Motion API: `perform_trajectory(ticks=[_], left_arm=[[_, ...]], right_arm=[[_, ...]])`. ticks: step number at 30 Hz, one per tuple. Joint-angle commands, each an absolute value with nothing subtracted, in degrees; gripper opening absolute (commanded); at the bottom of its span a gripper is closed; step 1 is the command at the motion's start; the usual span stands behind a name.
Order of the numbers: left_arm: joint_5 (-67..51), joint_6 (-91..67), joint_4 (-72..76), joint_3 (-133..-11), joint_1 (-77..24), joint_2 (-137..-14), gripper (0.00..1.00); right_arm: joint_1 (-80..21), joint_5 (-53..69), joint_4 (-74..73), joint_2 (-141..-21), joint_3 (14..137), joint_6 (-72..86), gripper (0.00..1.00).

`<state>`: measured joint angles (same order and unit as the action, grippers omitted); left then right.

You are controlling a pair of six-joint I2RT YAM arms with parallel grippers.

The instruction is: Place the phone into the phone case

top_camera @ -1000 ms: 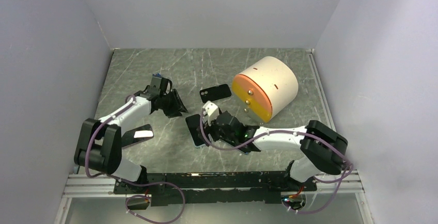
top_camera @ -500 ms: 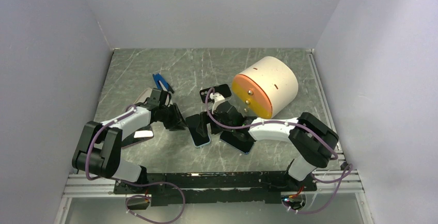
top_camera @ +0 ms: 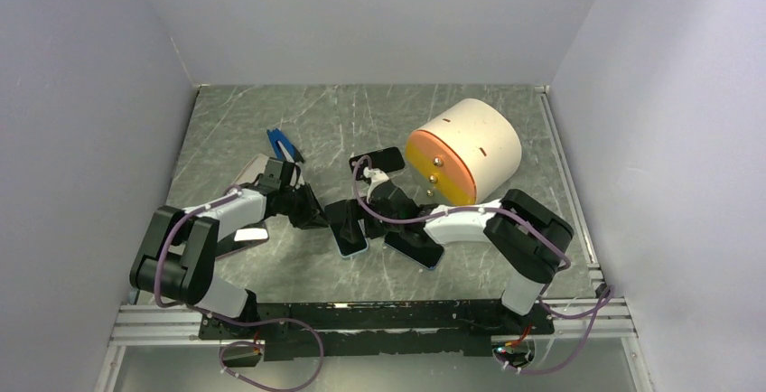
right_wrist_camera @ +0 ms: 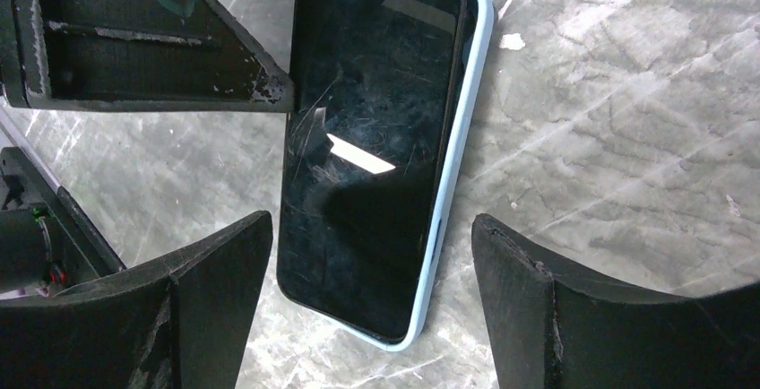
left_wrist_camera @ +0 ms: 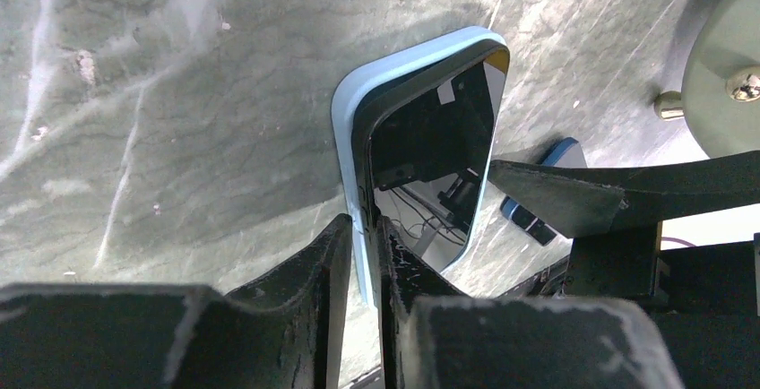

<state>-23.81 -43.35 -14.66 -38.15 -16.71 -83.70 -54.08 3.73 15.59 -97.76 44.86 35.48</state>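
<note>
Nearest the arm bases, a spare phone (top_camera: 415,249) with a blue rim lies flat on the marbled table (top_camera: 298,270). Another dark handset (top_camera: 242,237) shows partly under the left arm. Just beyond them, at the table's middle, the phone (top_camera: 346,222) lies screen up in the light-blue case (right_wrist_camera: 451,183). It does not look fully seated (in the right wrist view the case's rim shows along only one long side and one end). The left gripper (left_wrist_camera: 363,255) is pinched together on the case's long edge, a finger touching it on each side. The right gripper (right_wrist_camera: 372,228) hangs over the phone with its fingers well apart, holding nothing. Farther back lie a black case (top_camera: 378,162) and a blue clip (top_camera: 284,145). Beside them a cream drum (top_camera: 465,150) with an orange face rests on its side.
</note>
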Motion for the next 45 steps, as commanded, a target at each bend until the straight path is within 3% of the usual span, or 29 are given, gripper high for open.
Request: perform_trajectory(ticks=[1,10,18,36,45], left_arm=[[-25.4,-43.8,-12.1,-37.5,-17.1,-85.0,0.21],[-26.9,-44.7,-11.5,-36.2,-17.3,-85.8,0.11],[-30.0,-46.4,-9.7,-34.9,-17.3,-85.5,0.09],[-28.7,-45.7,-12.6,-33.3,-17.3,-81.5,0.17],[-28.2,-45.4,-12.9,-32.8,-17.3,-80.3,0.15]], right_arm=[[-53.9,4.7,16.8,-99.1,47.5,37.0,0.85],[-53.8,5.8,13.9,-101.6,51.3,38.5,0.84],[-53.3,11.2,18.4,-100.7,51.5,43.4,0.84],[-51.6,17.2,31.9,-98.3,46.7,53.2,0.79],[-51.6,18.6,31.3,-99.8,47.6,53.1,0.69]])
